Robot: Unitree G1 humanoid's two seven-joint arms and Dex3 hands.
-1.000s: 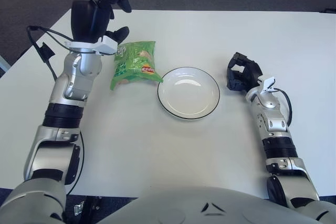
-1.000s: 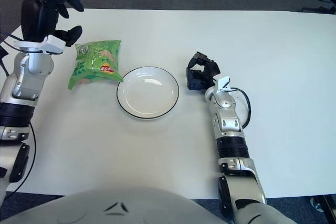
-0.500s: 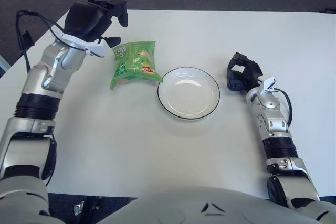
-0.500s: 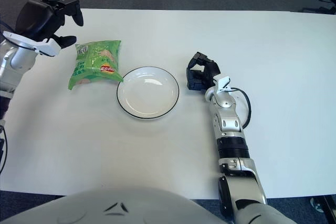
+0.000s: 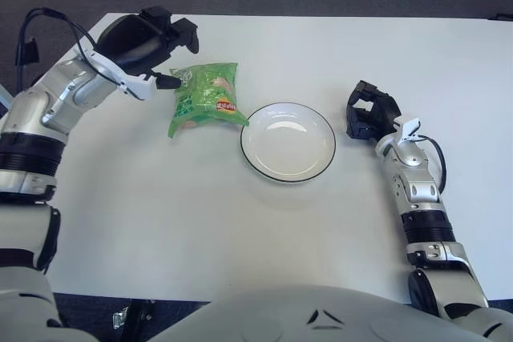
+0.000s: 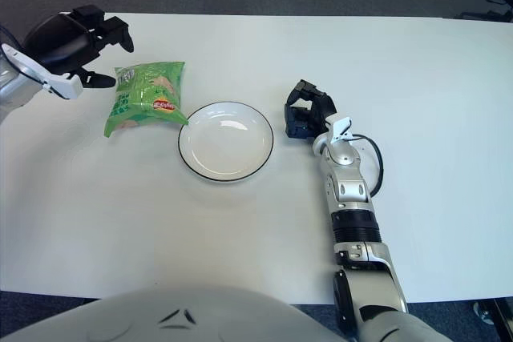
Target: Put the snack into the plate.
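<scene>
Tabletop (image 5: 264, 246): white, broad, carrying every item listed, dark floor beyond its far edge; plate (image 5: 288, 142): round, white with a dark rim, nothing in it, set near the middle of the tabletop; snack (image 5: 206, 98): green crisp bag lying flat, just beside the plate on its left, the bag's lower right corner close to or just touching the rim, which of the two cannot be told, long axis running roughly from the far edge toward the robot and tilted slightly; left robot hand (image 5: 160, 52): black, raised at the bag's far left corner, fingers spread and holding nothing, one fingertip close by the top edge of the bag, contact not apparent; right robot hand (image 5: 369, 114): black, showing just to the right of the plate, fingers curled in on nothing, idle. Judgement: the snack lies to the right of and slightly nearer than the left robot hand, which is plainly the closer of the two, so the grasp falls to it, most likely closing across the bag's short width at the upper end before a short carry rightward onto the plate
</scene>
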